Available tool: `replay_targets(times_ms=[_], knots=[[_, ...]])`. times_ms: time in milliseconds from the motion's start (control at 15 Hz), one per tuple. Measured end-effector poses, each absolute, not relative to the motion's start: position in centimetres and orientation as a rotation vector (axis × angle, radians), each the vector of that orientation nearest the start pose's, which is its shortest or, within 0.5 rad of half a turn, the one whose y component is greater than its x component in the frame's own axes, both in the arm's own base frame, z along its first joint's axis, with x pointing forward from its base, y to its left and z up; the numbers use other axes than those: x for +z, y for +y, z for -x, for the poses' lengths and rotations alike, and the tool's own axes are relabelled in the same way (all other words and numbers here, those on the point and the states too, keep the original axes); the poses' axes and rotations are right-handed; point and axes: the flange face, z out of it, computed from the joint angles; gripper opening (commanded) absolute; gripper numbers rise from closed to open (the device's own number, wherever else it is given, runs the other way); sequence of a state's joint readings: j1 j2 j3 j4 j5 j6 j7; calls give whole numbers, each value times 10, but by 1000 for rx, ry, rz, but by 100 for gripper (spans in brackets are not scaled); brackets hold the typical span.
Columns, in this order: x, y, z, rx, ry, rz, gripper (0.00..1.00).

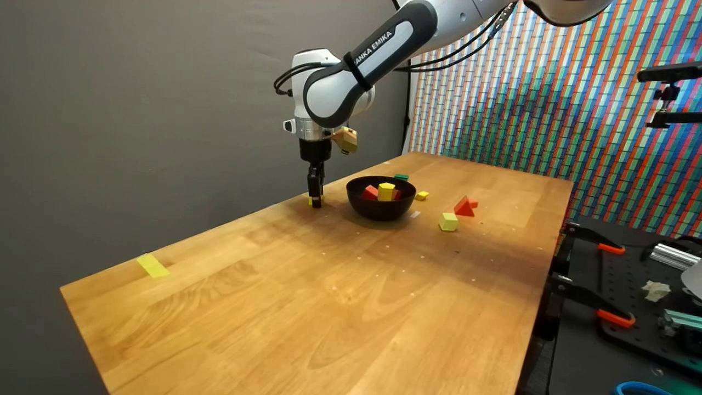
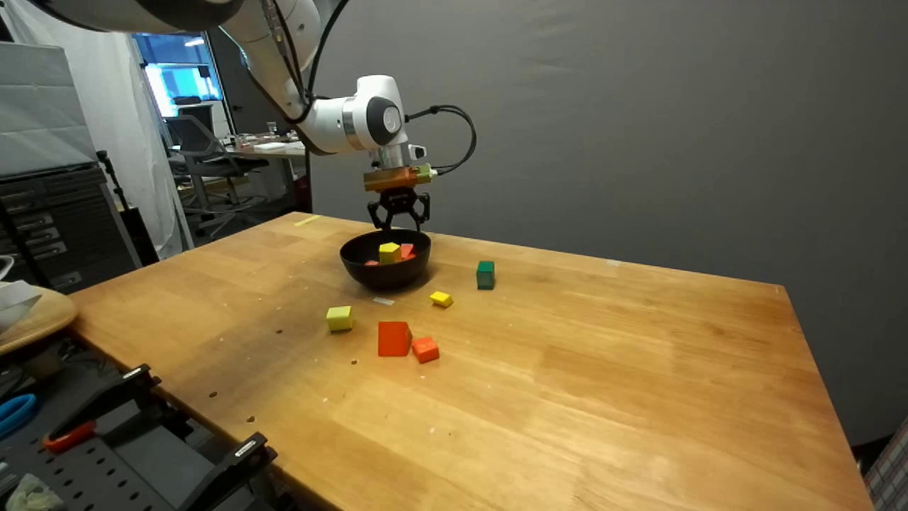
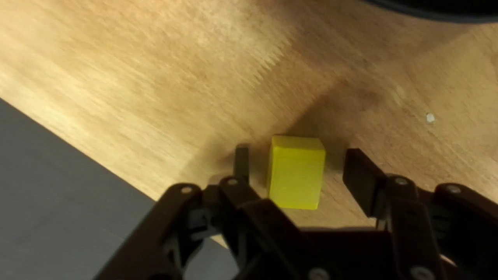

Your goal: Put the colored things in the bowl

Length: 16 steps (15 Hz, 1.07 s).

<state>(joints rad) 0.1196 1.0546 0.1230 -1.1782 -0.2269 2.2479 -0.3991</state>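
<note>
My gripper point(image 3: 297, 171) is open, with one finger on each side of a yellow block point(image 3: 295, 177) on the table; gaps show on both sides. In an exterior view the gripper point(image 1: 315, 197) is low beside the black bowl point(image 1: 379, 211). The bowl point(image 2: 383, 278) holds a yellow block point(image 2: 389, 253) and red pieces point(image 1: 369, 193). On the table lie a pale yellow block point(image 2: 340, 319), a red wedge point(image 2: 394, 339), a small orange-red block point(image 2: 425, 349), a small yellow piece point(image 2: 441, 299) and a teal block point(image 2: 486, 275). The bowl hides the fingertips in the other exterior view.
The table's edge point(image 3: 78, 151) runs close to the gripper, with a grey wall beyond. A flat yellow tape piece point(image 1: 152, 265) lies near the table's corner. Black clamps with orange tips point(image 1: 595, 307) stand beside the table's opposite side.
</note>
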Motion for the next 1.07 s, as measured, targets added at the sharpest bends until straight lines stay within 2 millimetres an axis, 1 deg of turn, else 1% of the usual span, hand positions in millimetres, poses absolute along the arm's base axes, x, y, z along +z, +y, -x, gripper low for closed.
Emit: replay_targets(times_ms=[67,200,333,467,533,600,733,867,933,1067], knots=[[141,149,-747,-19,-1113,3015,27],[142,148,-751,-6,-1071,3027,14],[147,150,-753,-19,-1033,3052,19],[154,156,-755,-56,-1012,3087,19],[163,159,-755,-96,-1006,3114,19],[176,162,-755,-148,-997,3146,19],[208,162,-751,-233,-942,3214,19],[237,151,-744,-283,-807,3301,19],[246,141,-738,-274,-716,3338,19],[252,123,-720,-197,-569,3381,19]])
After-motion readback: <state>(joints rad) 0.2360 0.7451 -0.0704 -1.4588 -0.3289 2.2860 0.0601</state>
